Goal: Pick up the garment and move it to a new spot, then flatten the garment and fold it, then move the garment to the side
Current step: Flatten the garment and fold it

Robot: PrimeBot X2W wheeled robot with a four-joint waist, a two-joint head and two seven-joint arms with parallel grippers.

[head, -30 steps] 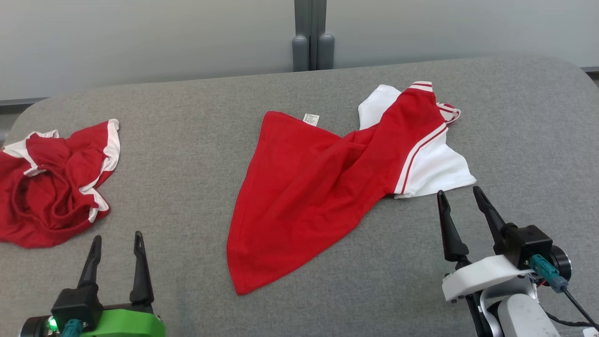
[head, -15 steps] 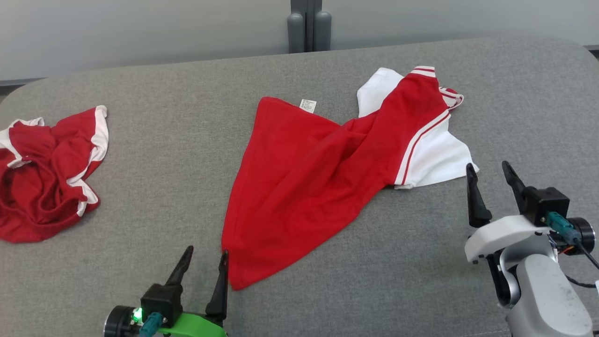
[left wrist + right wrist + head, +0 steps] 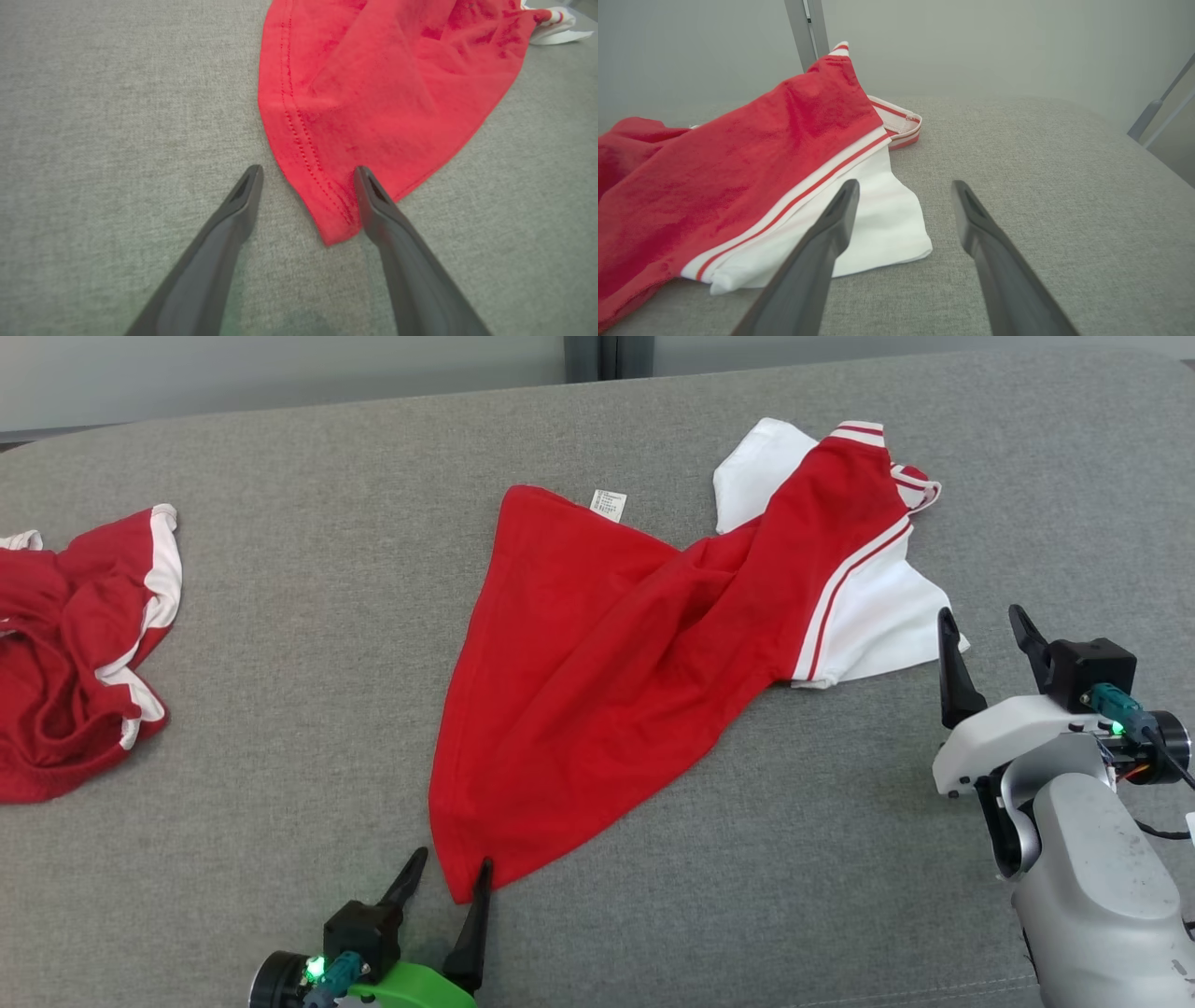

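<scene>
Fingers [image 3: 224, 224] of the left gripper [image 3: 453, 859] are standing wide apart, straddling the near corner of the red-and-white garment [image 3: 607, 691], which is lying mid-table [image 3: 280, 616]. Farther on, the right gripper [image 3: 980, 613], likewise spread and empty, is hovering beside the white sleeve [image 3: 878, 625]. Another red garment [image 3: 65, 663] is lying far left.

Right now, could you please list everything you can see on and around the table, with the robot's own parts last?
garment: one, red with white sleeves and striped trim, lying twisted at the table's middle
label: one, white, at the garment's far edge
second garment: one, red with white trim, crumpled at the table's left
table: one, grey fabric top, under both garments
post: one, grey, behind the table
wall: one, pale grey, at the back
left fingers: two, dark, open, either side of the garment's near corner
right fingers: two, dark, open, by the white sleeve's corner
</scene>
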